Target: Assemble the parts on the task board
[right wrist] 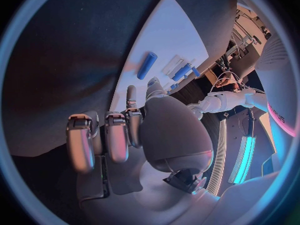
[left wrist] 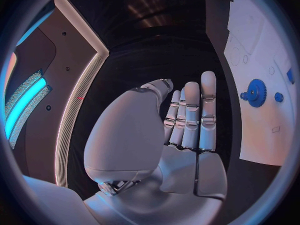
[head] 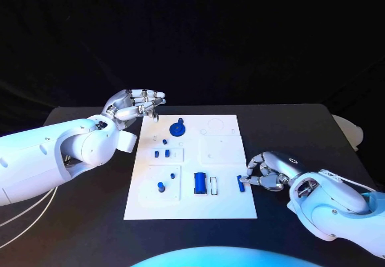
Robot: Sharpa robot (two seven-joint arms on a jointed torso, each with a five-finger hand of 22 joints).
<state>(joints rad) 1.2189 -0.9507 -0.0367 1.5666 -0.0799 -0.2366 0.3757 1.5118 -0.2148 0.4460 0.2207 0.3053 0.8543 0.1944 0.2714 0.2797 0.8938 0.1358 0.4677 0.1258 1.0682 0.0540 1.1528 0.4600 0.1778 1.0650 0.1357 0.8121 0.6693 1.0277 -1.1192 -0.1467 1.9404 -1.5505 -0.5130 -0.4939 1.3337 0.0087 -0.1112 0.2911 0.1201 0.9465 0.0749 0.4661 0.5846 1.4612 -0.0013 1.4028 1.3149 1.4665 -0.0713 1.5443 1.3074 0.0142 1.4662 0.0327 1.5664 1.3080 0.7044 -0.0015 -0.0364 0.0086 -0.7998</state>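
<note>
Nearest the robot, at the task board [head: 228,208]'s right edge: right hand [head: 271,171], fingers curled in, fingertips [head: 250,179] just beside a small blue peg [head: 241,183] lying close to that edge. Whether touching or pinching the peg, cannot tell. In the right wrist view, same hand [right wrist: 128,135] curled over the black table [right wrist: 56,60], a blue cylinder [right wrist: 147,65] beyond it on the board [right wrist: 165,30].

On the board's near half: blue cylinder [head: 199,183] beside a white slot, left of the peg; small blue pieces [head: 162,186] further left. Mid-board: short blue pieces [head: 163,153]. Toward the far end: blue gear [head: 177,130].

Beyond the board's far left corner: left hand [head: 134,104], raised, fingers loosely apart, holding nothing. In the left wrist view, fingers [left wrist: 190,115] straight and side by side, gear [left wrist: 255,92] on the board [left wrist: 265,135] off to one side.
</note>
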